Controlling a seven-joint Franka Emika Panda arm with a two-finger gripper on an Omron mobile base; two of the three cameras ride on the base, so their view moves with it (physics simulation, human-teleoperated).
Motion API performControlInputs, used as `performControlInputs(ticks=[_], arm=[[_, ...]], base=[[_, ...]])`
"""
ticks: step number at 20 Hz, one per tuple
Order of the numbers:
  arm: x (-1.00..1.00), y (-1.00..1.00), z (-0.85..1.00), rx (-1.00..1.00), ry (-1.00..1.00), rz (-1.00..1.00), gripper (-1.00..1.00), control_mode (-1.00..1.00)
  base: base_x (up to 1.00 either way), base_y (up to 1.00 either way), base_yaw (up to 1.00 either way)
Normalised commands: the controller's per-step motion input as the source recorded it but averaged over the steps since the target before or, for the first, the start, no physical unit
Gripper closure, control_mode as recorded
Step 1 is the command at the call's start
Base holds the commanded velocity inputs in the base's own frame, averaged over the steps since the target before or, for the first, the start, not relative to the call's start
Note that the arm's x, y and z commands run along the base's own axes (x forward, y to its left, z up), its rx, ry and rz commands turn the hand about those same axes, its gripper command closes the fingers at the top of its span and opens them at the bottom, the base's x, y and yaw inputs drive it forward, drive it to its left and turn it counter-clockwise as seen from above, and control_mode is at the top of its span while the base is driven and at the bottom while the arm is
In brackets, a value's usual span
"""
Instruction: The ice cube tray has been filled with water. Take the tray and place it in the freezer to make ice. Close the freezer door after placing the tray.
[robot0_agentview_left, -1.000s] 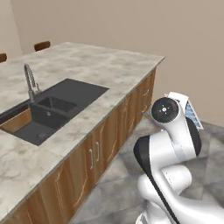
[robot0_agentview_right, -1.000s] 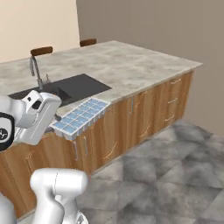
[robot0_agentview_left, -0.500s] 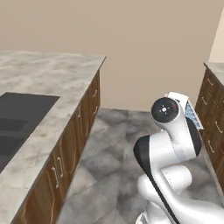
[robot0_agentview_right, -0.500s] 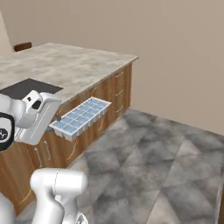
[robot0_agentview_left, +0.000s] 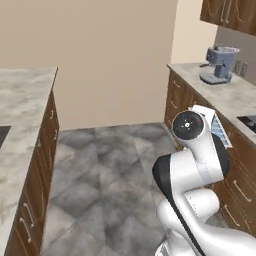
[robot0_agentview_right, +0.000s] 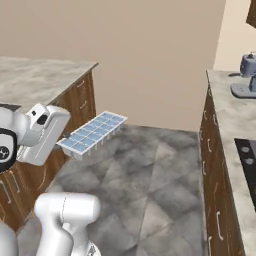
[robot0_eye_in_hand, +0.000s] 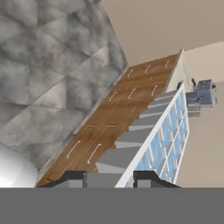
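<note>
Ice cube tray (robot0_agentview_right: 93, 132): carried in mid-air over the grey floor (robot0_agentview_right: 150, 180), out in front of the arm, between the two wooden cabinet runs; near level, cells of water (robot0_agentview_right: 100, 126) facing up.

Risk: any tilt or jolt while the base drives would likely spill the water. The tray is gripped at one end only, so it could droop or slip.

Hand (robot0_eye_in_hand: 109, 178): fingers (robot0_eye_in_hand: 74, 176) pressed against the near end of the tray, pinching it; gap only tray-wide.

Freezer: no position to record.
</note>
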Motion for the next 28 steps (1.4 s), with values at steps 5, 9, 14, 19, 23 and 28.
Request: performControlInputs(ticks=[5,9,14,19,23,28], arm=[[0.00,0.00,0.00,0.00,0.00,0.00,1.00,1.00],[0.00,0.00,0.00,0.00,0.00,0.00,1.00,1.00],[0.00,0.00,0.00,0.00,0.00,0.00,1.00,1.00],[0.00,0.00,0.00,0.00,0.00,0.00,1.00,1.00],[0.00,0.00,0.00,0.00,0.00,0.00,1.00,1.00],[0.00,0.00,0.00,0.00,0.00,0.00,1.00,1.00]], base=[[-0.57,0.00,-0.50],[-0.58,0.00,-0.53],[-0.60,0.00,-0.53],[-0.71,0.00,-0.52],[-0.80,0.00,-0.50],[-0.86,0.00,-0.46]])
